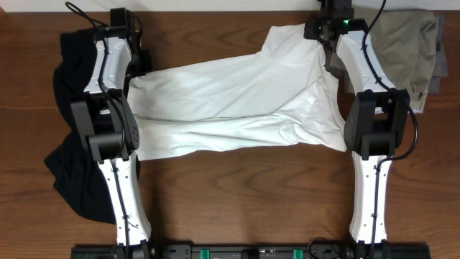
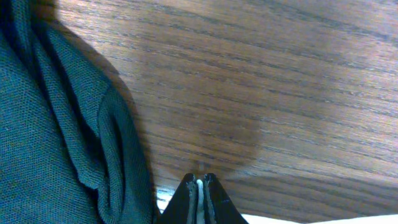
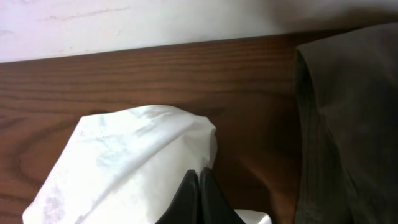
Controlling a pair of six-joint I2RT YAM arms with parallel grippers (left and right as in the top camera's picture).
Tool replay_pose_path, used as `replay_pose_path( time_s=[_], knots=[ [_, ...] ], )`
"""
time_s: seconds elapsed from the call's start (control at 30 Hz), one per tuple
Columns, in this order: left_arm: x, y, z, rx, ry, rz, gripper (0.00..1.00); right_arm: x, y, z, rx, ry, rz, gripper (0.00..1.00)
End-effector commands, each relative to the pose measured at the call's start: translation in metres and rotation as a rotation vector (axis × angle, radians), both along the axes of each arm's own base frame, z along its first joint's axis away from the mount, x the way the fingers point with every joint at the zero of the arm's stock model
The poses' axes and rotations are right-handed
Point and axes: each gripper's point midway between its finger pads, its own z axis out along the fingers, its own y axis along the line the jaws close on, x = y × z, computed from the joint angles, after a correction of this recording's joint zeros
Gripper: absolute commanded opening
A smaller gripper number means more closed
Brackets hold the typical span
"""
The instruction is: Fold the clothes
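Note:
A white shirt (image 1: 237, 101) lies spread across the middle of the wooden table, creased, with a fold along its lower half. My left gripper (image 1: 141, 63) is at the shirt's left end and is shut on a thin edge of white fabric (image 2: 200, 198). My right gripper (image 1: 328, 57) is at the shirt's upper right and is shut, with the white shirt (image 3: 124, 168) bunched up right against its fingers (image 3: 199, 180). A dark garment (image 1: 72, 108) lies at the far left and also shows in the left wrist view (image 2: 56, 124). A grey garment (image 1: 413, 50) lies at the far right.
The grey garment (image 3: 348, 124) lies close to the right of my right gripper. The table's far edge and a white wall (image 3: 155, 25) are just beyond it. The dark garment (image 1: 79, 187) trails down past the left arm.

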Motion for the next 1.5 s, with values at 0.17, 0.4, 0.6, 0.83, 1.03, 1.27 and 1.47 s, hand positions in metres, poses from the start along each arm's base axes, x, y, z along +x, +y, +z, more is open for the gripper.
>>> replay_pose_path(
  time_s=[0.17,0.4,0.6,0.83,1.03,1.27,1.47],
  knots=[
    [-0.003,0.019,0.042,0.028,-0.048,0.049,0.06,-0.012,0.007,0.024,0.009,0.025,0.052,0.01],
    [-0.012,0.028,0.077,0.030,-0.074,0.072,0.06,-0.038,0.001,0.072,-0.026,0.040,0.086,0.01],
    [-0.021,0.026,0.098,0.031,-0.079,0.071,0.06,-0.060,-0.001,0.108,-0.028,0.049,0.086,0.01],
    [-0.049,0.021,0.109,0.021,0.004,0.068,0.06,-0.106,-0.005,0.117,-0.045,0.184,0.106,0.01],
    [-0.087,0.015,0.104,0.003,0.156,0.067,0.06,-0.146,-0.008,0.103,-0.046,0.349,0.107,0.01],
    [-0.120,0.010,0.103,-0.013,0.294,0.068,0.06,-0.182,-0.012,0.093,-0.042,0.505,0.105,0.01],
    [-0.143,0.007,0.105,-0.024,0.386,0.074,0.06,-0.197,-0.015,0.095,-0.037,0.558,0.092,0.01]
  ],
)
